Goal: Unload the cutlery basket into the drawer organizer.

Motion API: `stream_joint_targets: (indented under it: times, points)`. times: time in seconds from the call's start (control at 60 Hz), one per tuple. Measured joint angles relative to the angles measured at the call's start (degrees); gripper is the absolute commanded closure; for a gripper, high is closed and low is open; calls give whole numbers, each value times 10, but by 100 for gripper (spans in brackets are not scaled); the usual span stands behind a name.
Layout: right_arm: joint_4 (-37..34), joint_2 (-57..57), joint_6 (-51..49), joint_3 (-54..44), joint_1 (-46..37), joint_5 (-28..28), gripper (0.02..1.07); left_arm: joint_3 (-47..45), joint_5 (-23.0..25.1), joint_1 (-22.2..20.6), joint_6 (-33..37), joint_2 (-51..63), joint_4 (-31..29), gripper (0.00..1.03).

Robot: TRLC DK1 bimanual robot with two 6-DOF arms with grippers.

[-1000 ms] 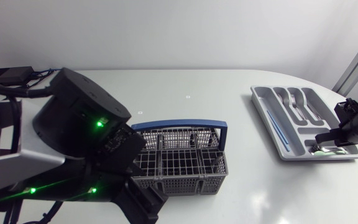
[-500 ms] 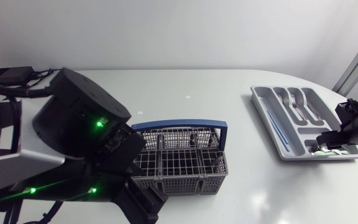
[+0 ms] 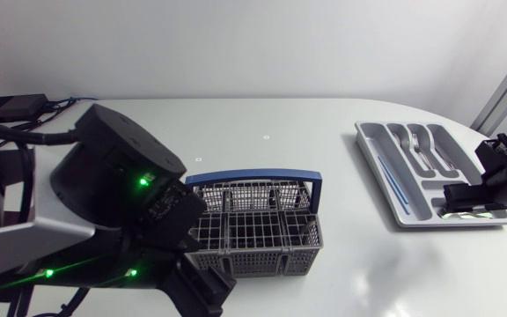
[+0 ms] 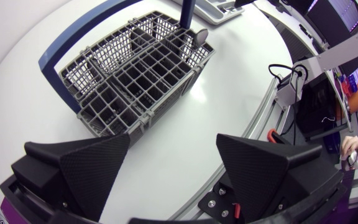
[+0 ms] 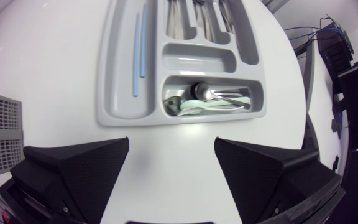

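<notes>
Links of silver-grey and a rounded matte black joint dotted with green lights make up the left arm (image 3: 104, 189), filling the left of the smooth white table (image 3: 324, 123). The left gripper (image 4: 173, 149) hangs low over bare tabletop, its broad wedge fingers (image 4: 98, 165) spread wide with nothing between them. Ahead of it, mid-table, stands the basket (image 3: 253, 264): a grey plastic box of fine lattice walls split into square cells, spanned by a flat blue handle (image 3: 253, 176). One rounded metal end (image 4: 199, 37) sticks up from a cell at its far corner.

Well apart to the right lies the organizer (image 3: 370, 151), a smooth grey moulded tray with rounded compartments. Two thin pale-blue sticks (image 5: 139, 50) lie in its long side slot, forks (image 3: 416, 145) in the middle slots, and shiny cutlery with a pale green piece (image 5: 210, 99) in the short cross slot. The right gripper (image 5: 171, 146) hovers just off that end, fingers (image 5: 86, 162) parted and holding nothing.
</notes>
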Motion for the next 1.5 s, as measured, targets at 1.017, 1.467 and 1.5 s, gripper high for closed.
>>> stream_joint_targets:
  times: [1.017,1.467,1.5]
  points:
    - [-244,-138,605,113,416,-151,11,-8,0,-7,-2,0,6,6]
    - [-236,-99,759,113,492,-153,16,-10,0,-7,-3,0,6,6]
    - [-235,-94,759,113,492,-153,16,-10,0,-7,-3,0,7,6]
